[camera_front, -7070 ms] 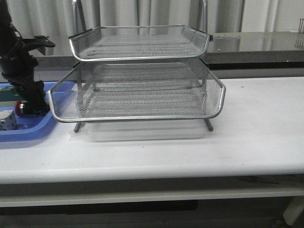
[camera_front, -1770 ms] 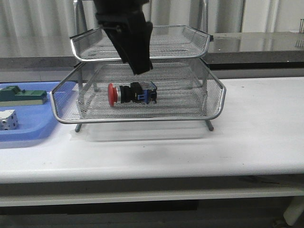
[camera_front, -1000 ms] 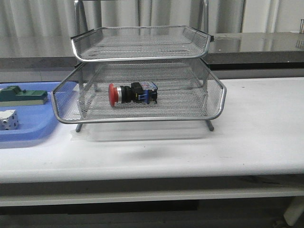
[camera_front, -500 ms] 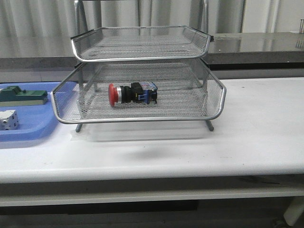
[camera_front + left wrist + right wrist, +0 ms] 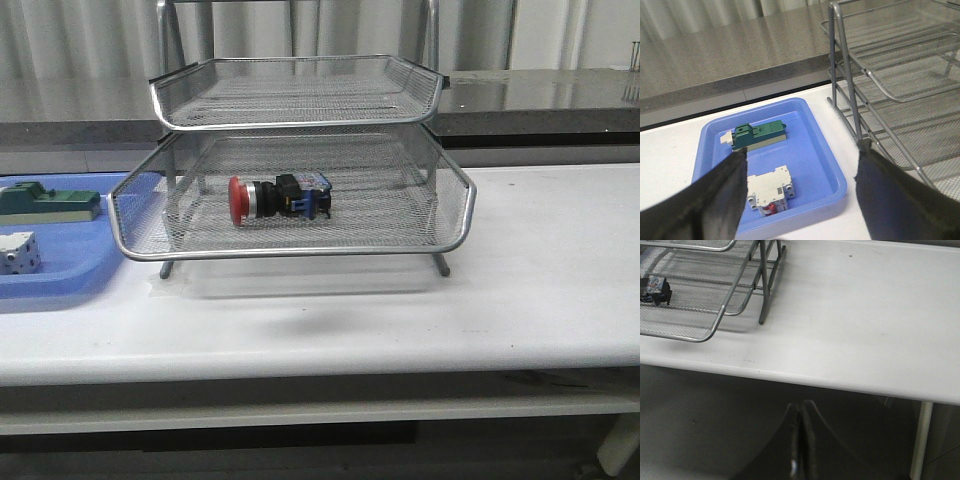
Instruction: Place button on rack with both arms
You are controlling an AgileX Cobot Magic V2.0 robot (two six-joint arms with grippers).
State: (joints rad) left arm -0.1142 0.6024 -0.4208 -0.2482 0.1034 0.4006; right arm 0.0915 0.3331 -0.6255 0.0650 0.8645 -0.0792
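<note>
The button (image 5: 277, 197) lies on its side in the bottom tier of the silver wire rack (image 5: 455, 215), red head to the left; its black-and-blue end shows in the right wrist view (image 5: 654, 288). No arm shows in the front view. My left gripper (image 5: 801, 172) is open and empty, high above the blue tray (image 5: 832, 170), beside the rack (image 5: 880, 90). My right gripper (image 5: 801, 412) is shut and empty, high in front of the table's edge, right of the rack (image 5: 720, 315).
A blue plastic tray (image 5: 60, 285) stands left of the rack and holds a green block (image 5: 50, 203) and a white block (image 5: 18, 252); both show in the left wrist view, green (image 5: 757, 135) and white (image 5: 770, 189). A grey counter (image 5: 560, 85) runs behind.
The black arm that hung over the rack 1.8 s ago has left the front view. The button has lain still in the bottom tier for the last second.
</note>
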